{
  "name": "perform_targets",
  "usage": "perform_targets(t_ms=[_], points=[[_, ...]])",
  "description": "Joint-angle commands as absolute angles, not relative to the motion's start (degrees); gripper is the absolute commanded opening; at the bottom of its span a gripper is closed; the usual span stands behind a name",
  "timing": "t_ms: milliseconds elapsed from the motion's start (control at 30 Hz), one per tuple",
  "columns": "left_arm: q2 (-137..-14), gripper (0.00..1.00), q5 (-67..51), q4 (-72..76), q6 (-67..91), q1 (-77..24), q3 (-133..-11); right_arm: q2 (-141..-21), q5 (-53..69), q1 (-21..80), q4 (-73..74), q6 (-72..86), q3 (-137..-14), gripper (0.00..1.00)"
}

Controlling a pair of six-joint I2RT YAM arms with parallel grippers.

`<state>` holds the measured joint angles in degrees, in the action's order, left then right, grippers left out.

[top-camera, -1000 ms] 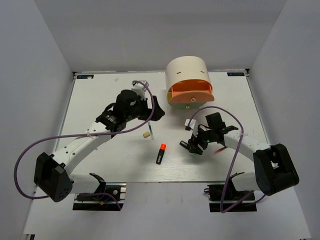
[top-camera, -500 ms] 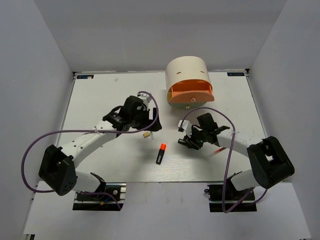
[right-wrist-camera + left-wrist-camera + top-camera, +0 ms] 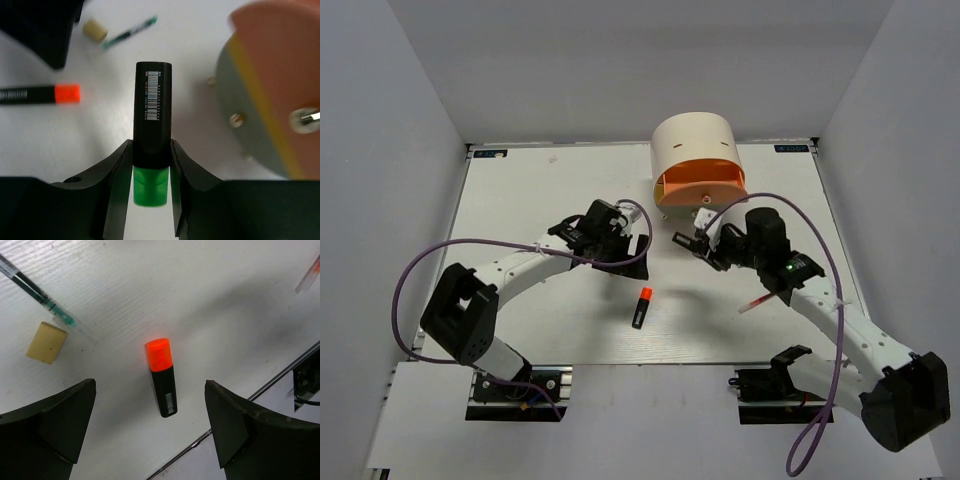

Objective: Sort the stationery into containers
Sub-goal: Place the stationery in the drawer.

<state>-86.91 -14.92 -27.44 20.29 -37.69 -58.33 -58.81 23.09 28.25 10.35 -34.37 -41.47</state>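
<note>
My right gripper (image 3: 152, 145) is shut on a black highlighter with a green end (image 3: 152, 115) and holds it above the table, just in front of the cream drum unit (image 3: 695, 148). It sits in front of the open orange drawer (image 3: 700, 185) in the top view (image 3: 692, 241). My left gripper (image 3: 149, 390) is open and empty, hovering over the orange-ended highlighter (image 3: 162, 377), which lies flat (image 3: 641, 306). A tan eraser (image 3: 46, 342) and a thin pale pen (image 3: 40, 295) lie beside it. A thin red pen (image 3: 760, 300) lies at the right.
The drum's orange and yellow drawer fronts (image 3: 272, 75) with a metal knob (image 3: 307, 117) fill the right of the right wrist view. The table's front edge (image 3: 260, 395) runs close to the orange-ended highlighter. Purple cables loop off both arms.
My right gripper has lifted and swung toward the drum with the green-ended highlighter. My left gripper has come down, covering the eraser in the top view.
</note>
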Motion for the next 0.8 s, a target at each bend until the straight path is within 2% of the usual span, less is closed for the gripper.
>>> perform_targets(t_ms=[0,467,767], points=[[-87.54,0.99,-17.31,-26.46,18.64,-38.58,-59.06,-57.22,24.79,28.04,2.91,-29.98,-47.27,0.14],[-88.07,0.99,-14.24,-26.46,18.02,-42.71,-58.97,-67.76,21.35,25.76,-5.98,-35.32,-65.65,0.14],[-89.73,0.99,-11.87,-26.46,18.02,-45.61,-58.45,-72.07,21.71,22.15,-7.47,-38.14,-66.71,0.14]])
